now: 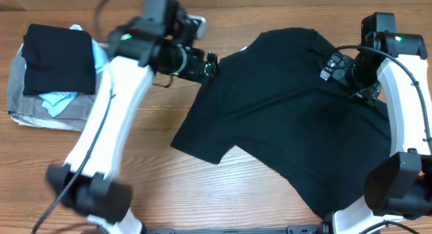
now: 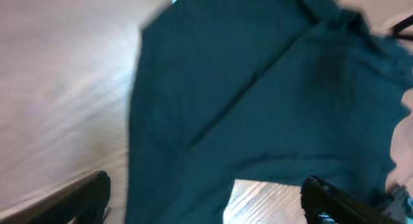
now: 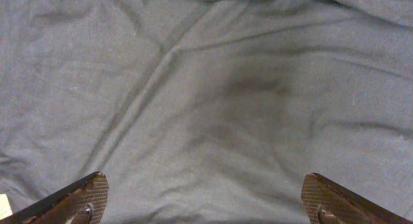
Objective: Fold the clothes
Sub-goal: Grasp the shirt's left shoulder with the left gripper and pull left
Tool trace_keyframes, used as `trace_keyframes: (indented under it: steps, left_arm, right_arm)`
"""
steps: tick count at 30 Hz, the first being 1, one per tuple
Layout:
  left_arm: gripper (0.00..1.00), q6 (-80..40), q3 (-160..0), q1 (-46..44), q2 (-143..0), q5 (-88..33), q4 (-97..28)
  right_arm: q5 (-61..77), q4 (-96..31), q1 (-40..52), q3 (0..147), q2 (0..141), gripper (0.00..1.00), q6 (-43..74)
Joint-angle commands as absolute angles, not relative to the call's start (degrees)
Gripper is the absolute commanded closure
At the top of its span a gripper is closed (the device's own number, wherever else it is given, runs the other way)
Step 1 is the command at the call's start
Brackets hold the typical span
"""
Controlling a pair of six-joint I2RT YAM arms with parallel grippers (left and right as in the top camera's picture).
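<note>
Loosely spread, the creased black T-shirt (image 1: 283,112) lies flat, and both pairs of jaws gape empty.

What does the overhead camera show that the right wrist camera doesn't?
Only overhead: the black T-shirt spread across the wooden table, the left gripper by its edge, and a stack of folded garments far left. Only right wrist: the fabric's fine creases close up. Both: the shirt and the right gripper, open over it.
</note>
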State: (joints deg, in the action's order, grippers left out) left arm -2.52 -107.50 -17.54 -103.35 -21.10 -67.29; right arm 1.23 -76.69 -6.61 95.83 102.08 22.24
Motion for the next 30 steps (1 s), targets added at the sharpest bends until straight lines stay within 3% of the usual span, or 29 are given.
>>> trace_keyframes:
  steps: [1, 3, 10, 18, 30]
  left_arm:
    - [0.67, -1.26, -108.49, -19.22, -111.18, -24.43, -67.26]
    - [0.95, -1.3, -108.49, -19.7, -115.0, -23.49, -67.22]
    - [0.96, -1.91, -108.49, -19.86, -125.67, -23.22, -65.21]
    - [0.96, -7.94, -108.49, -19.86, -128.92, -7.31, -62.67]
    - [0.96, -11.44, -108.25, -19.92, -132.86, -7.6, -60.66]
  right_arm:
    - [0.93, -76.6, -6.5, 95.85, 102.06, 0.0, 22.26]
    - [0.93, -76.6, -6.5, 95.85, 102.06, 0.0, 22.26]
    - [0.93, -76.6, -6.5, 95.85, 102.06, 0.0, 22.28]
    - [0.93, -76.62, -6.5, 95.85, 102.06, 0.0, 22.26]
    - [0.93, -76.6, -6.5, 95.85, 102.06, 0.0, 22.28]
